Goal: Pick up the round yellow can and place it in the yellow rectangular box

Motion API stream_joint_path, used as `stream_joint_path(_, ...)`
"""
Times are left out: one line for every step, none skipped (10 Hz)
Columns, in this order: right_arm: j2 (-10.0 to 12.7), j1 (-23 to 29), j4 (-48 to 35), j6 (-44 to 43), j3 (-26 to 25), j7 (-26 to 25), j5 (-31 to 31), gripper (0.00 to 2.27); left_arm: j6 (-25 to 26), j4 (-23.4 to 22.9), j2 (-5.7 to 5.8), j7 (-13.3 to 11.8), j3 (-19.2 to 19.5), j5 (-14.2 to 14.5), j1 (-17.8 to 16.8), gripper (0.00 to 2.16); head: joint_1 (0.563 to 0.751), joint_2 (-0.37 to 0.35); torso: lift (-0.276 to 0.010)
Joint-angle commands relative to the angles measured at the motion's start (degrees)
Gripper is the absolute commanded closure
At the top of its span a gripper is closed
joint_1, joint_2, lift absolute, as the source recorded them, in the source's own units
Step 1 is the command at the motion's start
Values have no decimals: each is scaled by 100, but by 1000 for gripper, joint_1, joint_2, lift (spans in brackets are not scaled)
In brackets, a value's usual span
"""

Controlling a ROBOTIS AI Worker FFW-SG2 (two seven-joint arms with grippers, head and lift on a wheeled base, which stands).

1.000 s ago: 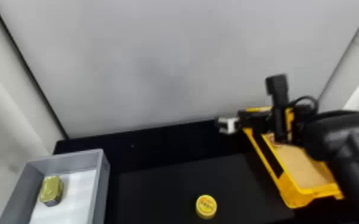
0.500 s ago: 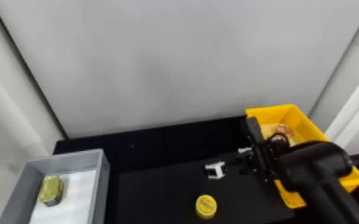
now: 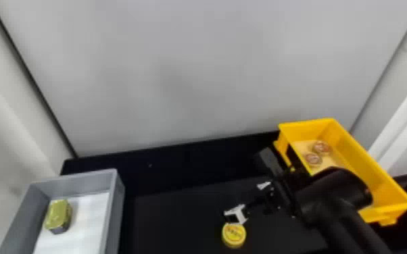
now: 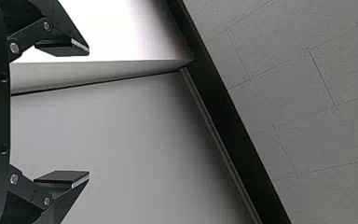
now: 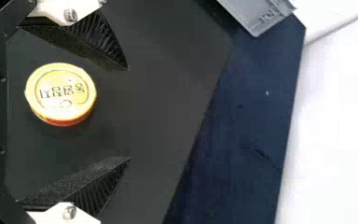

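In the head view my right gripper [image 3: 246, 202] stands over the dark table, just behind and right of the round yellow can [image 3: 234, 235]. The yellow rectangular box [image 3: 377, 169] is at the right, partly behind my right arm, with two round cans [image 3: 317, 153] inside. In the right wrist view the right gripper [image 5: 129, 114] is open, and the can [image 5: 60, 94] lies between and below its spread fingers, nearer the upper one. The left gripper [image 4: 89, 112] in the left wrist view is parked open before a pale wall, nothing between its fingers.
A grey box [image 3: 120, 199] stands on the left of the table, holding a greenish-gold rectangular tin [image 3: 58, 213]. Its corner [image 5: 261, 18] shows in the right wrist view too. A pale wall [image 3: 192, 74] rises behind the table's back edge.
My right gripper has moved from over the yellow box leftward and toward the near side, down close to the round can. The box's inside has come into view. The can has stayed put.
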Motion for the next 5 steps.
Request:
stream_joint_path(2,2,125,8,157,137,155,102,-38,26,-12,0,20,20,35,314,740,18,0)
stream_joint_path(2,20,204,-18,219,207,181,102,-64,26,-12,0,28,20,61,314,740,18,0)
stream_joint_path(20,20,274,-71,289,225,216,102,-73,26,-21,0,37,28,79,314,740,18,0)
stream_joint_path(46,2,335,-89,298,269,295,105,-82,26,-21,0,28,28,79,314,740,18,0)
stream_joint_path(64,20,353,-115,307,304,374,102,-91,35,-21,0,28,37,88,314,740,18,0)
